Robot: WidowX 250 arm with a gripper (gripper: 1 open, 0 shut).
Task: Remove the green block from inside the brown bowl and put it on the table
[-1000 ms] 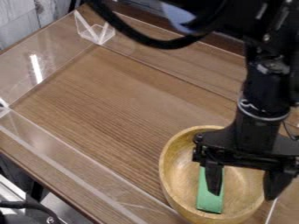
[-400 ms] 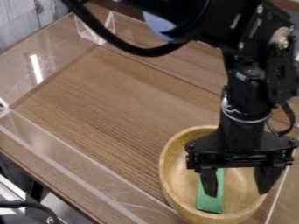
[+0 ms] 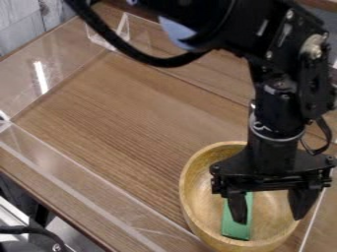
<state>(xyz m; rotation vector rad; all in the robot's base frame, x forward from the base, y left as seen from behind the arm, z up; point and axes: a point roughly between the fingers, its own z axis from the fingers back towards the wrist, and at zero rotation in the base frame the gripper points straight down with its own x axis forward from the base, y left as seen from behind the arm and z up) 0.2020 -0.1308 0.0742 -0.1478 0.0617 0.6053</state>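
The brown bowl [image 3: 200,175] sits at the table's [image 3: 118,108] near right corner. Inside it lies the green block [image 3: 237,224], a flat bright green bar pointing toward the camera, its upper end hidden behind a finger. My gripper [image 3: 270,200] hangs straight down into the bowl, open, its dark fingers [image 3: 237,204] spread wide, one over the block and the other toward the bowl's right side. Nothing is gripped between them.
Low clear acrylic walls [image 3: 53,59] edge the tabletop at the left and back. A black cable [image 3: 125,39] loops over the table's far part. The dark arm [image 3: 283,89] rises over the bowl.
The gripper has rolled a little about its vertical line above the bowl, its fingers shifting slightly left. The block has not moved.
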